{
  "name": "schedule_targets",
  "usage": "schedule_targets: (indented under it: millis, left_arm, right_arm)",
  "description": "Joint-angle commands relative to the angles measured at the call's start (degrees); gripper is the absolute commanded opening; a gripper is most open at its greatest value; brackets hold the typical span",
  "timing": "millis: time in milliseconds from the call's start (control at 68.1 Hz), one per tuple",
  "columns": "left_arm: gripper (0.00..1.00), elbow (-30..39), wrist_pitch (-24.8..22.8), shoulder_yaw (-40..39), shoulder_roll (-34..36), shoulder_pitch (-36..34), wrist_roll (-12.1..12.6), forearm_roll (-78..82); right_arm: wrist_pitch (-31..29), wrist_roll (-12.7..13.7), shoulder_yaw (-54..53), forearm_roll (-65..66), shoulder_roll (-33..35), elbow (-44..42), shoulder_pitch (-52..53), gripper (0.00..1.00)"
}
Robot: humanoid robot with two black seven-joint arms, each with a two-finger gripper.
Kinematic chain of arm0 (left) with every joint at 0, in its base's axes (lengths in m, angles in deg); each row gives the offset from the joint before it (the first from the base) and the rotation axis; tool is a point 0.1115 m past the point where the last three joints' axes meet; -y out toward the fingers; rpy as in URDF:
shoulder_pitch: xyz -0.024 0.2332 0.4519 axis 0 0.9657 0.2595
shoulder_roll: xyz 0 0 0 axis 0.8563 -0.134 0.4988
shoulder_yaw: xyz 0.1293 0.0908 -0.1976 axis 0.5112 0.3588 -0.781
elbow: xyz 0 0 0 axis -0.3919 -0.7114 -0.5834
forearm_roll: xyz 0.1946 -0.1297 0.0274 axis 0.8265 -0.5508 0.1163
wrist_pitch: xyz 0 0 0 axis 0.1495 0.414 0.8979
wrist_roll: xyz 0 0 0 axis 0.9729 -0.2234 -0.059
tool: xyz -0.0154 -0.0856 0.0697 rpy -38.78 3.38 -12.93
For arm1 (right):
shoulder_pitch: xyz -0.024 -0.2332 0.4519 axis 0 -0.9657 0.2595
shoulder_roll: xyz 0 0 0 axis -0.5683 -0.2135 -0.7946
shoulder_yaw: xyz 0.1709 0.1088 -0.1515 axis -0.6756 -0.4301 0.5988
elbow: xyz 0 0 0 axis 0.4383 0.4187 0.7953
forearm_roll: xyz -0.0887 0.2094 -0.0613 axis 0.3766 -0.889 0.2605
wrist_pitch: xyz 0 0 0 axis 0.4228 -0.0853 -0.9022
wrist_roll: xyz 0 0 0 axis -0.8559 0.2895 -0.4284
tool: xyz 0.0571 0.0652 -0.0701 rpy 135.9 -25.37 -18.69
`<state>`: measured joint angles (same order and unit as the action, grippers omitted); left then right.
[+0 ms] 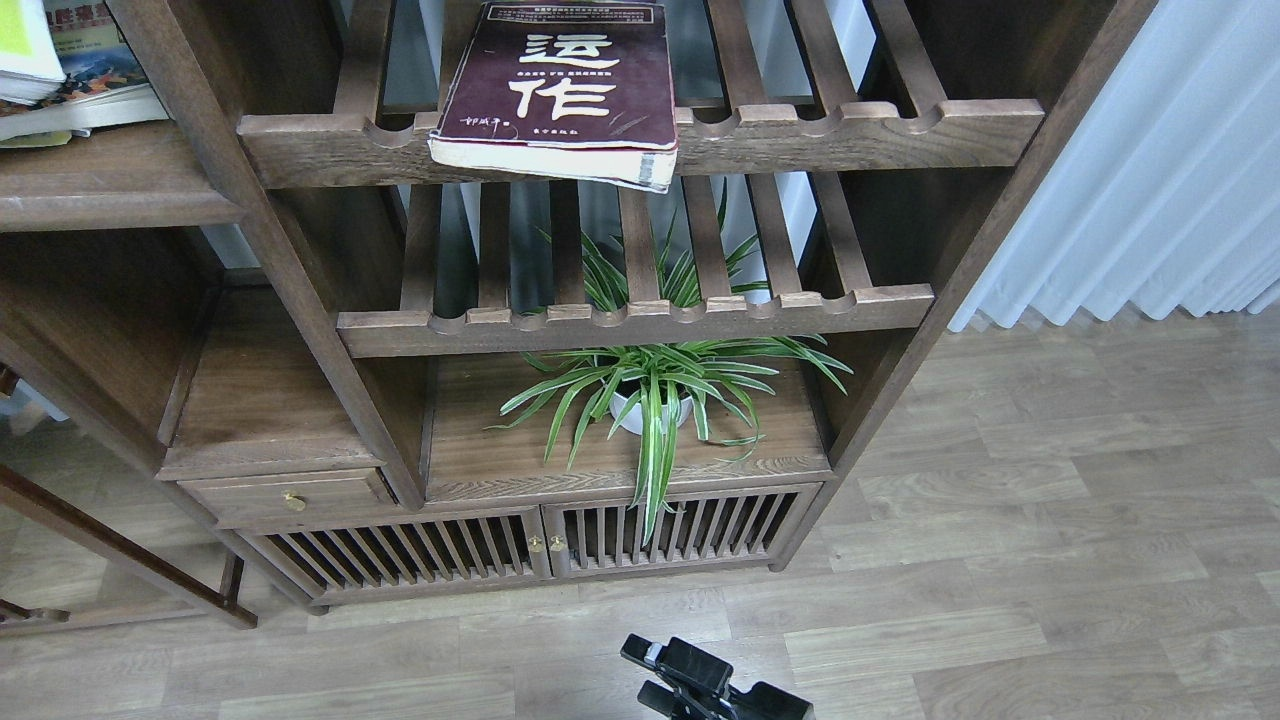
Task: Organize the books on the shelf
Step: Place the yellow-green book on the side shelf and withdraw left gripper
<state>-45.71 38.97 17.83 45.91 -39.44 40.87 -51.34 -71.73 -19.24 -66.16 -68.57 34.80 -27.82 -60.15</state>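
Note:
The thick maroon book (pixel 560 85) with large white characters lies flat on the upper slatted rack, its front edge hanging over the scalloped rail. At the top left the solid dark-brown shelf (pixel 110 190) carries the small book with the mountain picture (pixel 100 65). The yellow-green and white book (pixel 25 45) lies over its left part and is cut off by the frame edge. My right gripper (pixel 650 675) is low at the bottom edge, above the floor and far below the books. Its two black fingers stand apart and hold nothing. My left gripper is out of view.
A lower slatted rack (pixel 640 320) sits under the maroon book. A spider plant in a white pot (pixel 650 400) stands on the board below it. Under that are slatted cabinet doors (pixel 540 545) and a small drawer (pixel 290 495). White curtains (pixel 1150 180) hang at the right above wood flooring.

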Motion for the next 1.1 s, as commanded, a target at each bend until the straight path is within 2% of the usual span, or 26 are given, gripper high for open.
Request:
schedule_targets:
  millis: [0,88,132,147,249,264,382,704,1086]
  left_arm:
    - [0.03,-1.87,0.0,0.0,-1.36,-0.3,0.0,0.03]
    - [0.09,-2.31,0.0,0.0,-1.89,-0.48,0.0,0.03]
    - [0.17,-2.4,0.0,-0.09,-2.24,-0.48,0.0,0.03]
    - [0.23,-2.31,0.0,0.0,-2.5,-0.48,0.0,0.03]
    - [0.41,-2.22,0.0,0.0,-2.77,-0.48,0.0,0.38]
    - [0.53,-2.22,0.0,0.0,-2.86,-0.48,0.0,1.25]
    - [0.68,-2.22,0.0,-0.18,-2.77,-0.83,0.0,3.72]
    - [0.88,1.38,0.0,-0.18,-2.59,-1.0,0.0,4.07]
    - [0.97,12.19,0.0,1.23,-0.57,2.25,0.0,8.12]
  right_arm:
    - [0.0,0.0,0.0,0.0,0.01,0.02,-0.23,0.98]
    - [0.0,0.0,0.0,0.0,0.01,0.02,-0.67,0.99]
    - [0.0,0.0,0.0,0.0,0.01,0.02,-0.76,0.99]
    - [0.0,0.0,0.0,0.0,0.01,0.02,-0.93,0.99]
    - [0.0,0.0,0.0,0.0,0.01,0.02,-0.76,0.99]
    - [0.0,0.0,0.0,0.0,0.01,0.02,-0.67,0.99]
    - [0.0,0.0,0.0,0.0,0.01,0.02,-0.41,0.99]
    - [0.0,0.0,0.0,0.0,0.01,-0.07,-0.14,0.99]
    - [0.0,0.0,-0.09,0.0,0.01,-0.07,-0.05,0.99]
